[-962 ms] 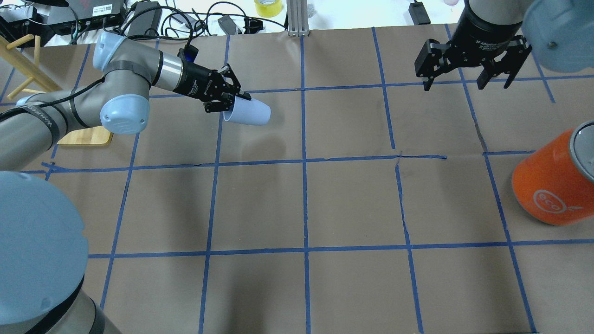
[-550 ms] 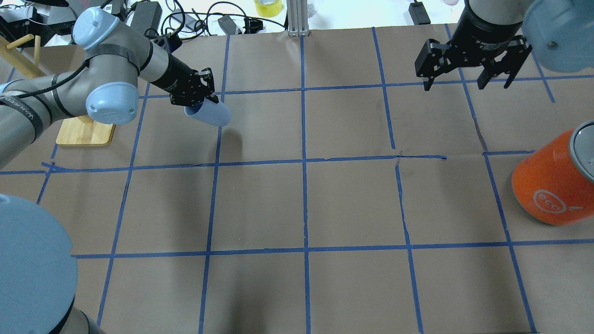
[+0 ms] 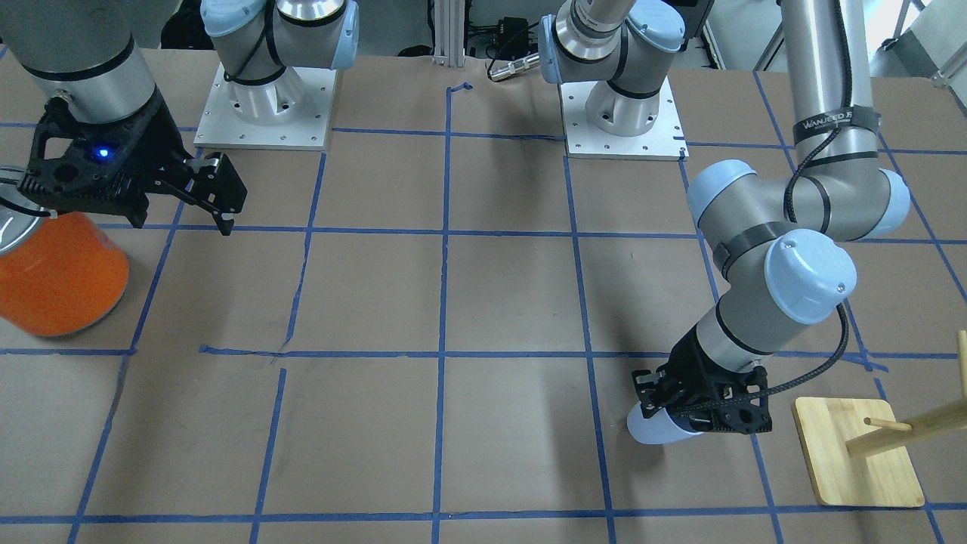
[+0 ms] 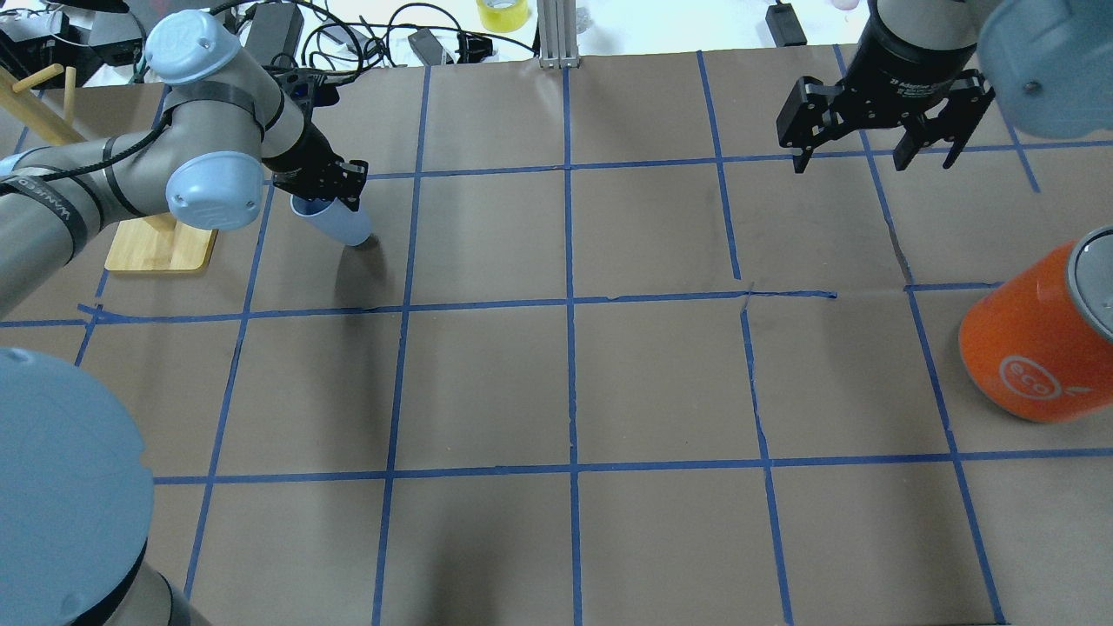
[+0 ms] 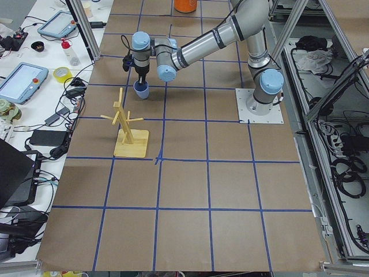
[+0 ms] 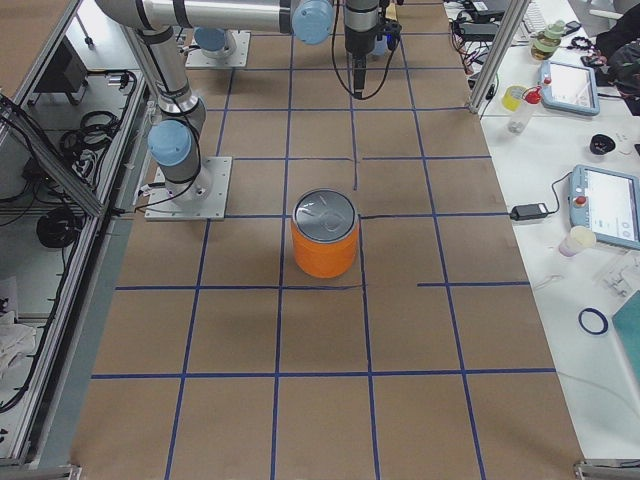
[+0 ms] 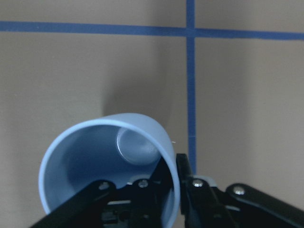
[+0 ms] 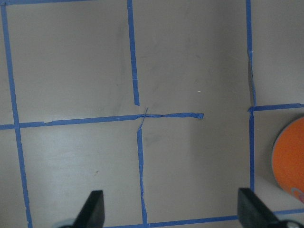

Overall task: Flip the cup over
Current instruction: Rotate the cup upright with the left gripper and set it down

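Lavender-blue plastic, thin at the rim: my left claw (image 4: 323,184) is nipped tight on the wall of the cup (image 4: 337,224), one finger inside the mouth and one outside. The cup hangs just below the claw, mouth up, its base tipped a little off square. Whether the base touches the paper (image 4: 556,382) I cannot tell. To do this well I should level the cup and set its base flat. Then I part the fingers and rise straight, so the inner finger does not drag the rim. My right claw (image 4: 874,146) hangs spread wide, holding nothing. Readable: "eco" on the orange can (image 4: 1035,348), and "WANJEED" on the cable strap (image 3: 829,119) of my left arm.
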